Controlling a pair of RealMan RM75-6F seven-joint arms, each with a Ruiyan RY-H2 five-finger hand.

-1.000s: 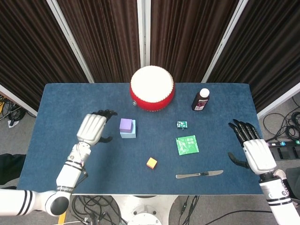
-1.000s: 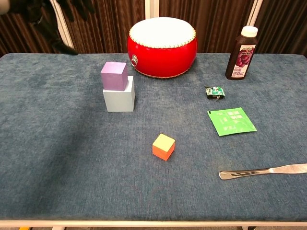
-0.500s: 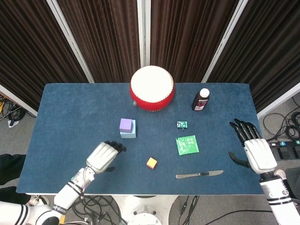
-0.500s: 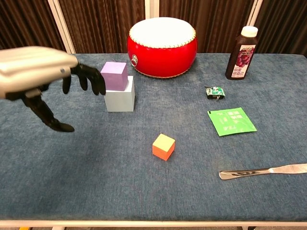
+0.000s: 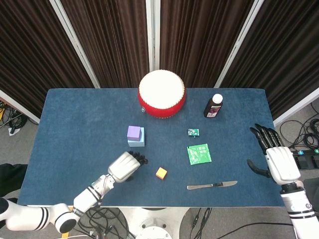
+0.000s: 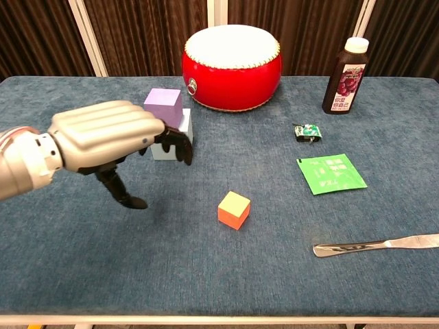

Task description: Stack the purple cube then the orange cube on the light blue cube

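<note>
Cubes: three in all. One purple cube sits on top of one light blue cube, set toward its left front corner; one orange cube lies alone on the worktop, nearer the front edge and to the right of the stack.
Left hand: the left hand hovers palm down just left of the orange cube and in front of the stack, fingers spread and slightly drooped, holding nothing.
Right hand: the right hand hovers at the worktop's right edge, fingers apart and empty, well apart from every cube.
Other single items: one red drum at the back; one dark bottle to its right; one small green packet; one green sachet; one butter knife near the front.
</note>
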